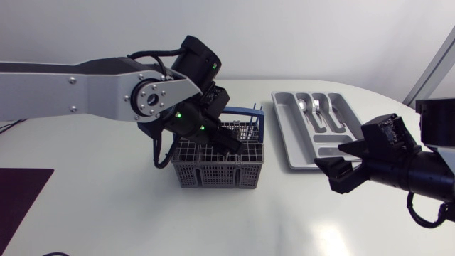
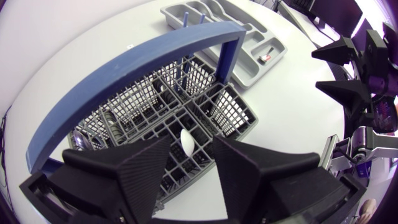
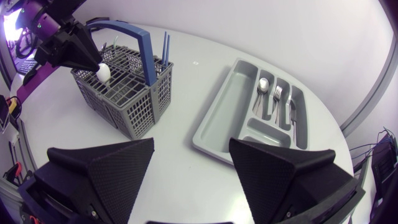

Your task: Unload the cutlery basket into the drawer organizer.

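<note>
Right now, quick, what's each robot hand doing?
Left gripper: open around a white utensil tip, not pinching it.
Right gripper: open, holding nothing.

no text, number, brand or sign can be read anywhere in these views. a small white-and-red patch (image 2: 266, 56) lies in the short end compartment of the drawer organizer (image 2: 245, 68), but any print on it is too small to make out. a tiny dark mark (image 2: 130, 46) on the table (image 2: 81, 56) cannot be told as writing either.
</note>
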`<action>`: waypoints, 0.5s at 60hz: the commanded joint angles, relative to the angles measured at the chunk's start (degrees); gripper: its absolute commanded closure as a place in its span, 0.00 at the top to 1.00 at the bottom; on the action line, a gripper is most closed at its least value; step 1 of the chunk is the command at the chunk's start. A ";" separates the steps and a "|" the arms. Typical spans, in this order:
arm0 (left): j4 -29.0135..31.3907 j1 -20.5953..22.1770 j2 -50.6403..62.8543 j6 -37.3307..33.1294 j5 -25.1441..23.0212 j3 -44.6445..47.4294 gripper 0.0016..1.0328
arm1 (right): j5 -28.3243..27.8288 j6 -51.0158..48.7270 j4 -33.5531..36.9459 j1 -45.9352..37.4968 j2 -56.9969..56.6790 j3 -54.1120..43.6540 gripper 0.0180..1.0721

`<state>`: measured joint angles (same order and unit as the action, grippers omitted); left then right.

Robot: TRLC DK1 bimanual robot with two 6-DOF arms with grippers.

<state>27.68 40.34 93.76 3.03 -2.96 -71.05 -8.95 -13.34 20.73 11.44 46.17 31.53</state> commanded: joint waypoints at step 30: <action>0.97 0.00 3.80 2.51 0.41 0.82 0.24 | -0.19 -0.28 -0.96 -0.46 -0.03 -1.73 0.83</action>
<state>27.99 40.66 96.71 3.49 -2.85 -71.05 -8.95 -13.34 20.71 11.44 46.17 31.48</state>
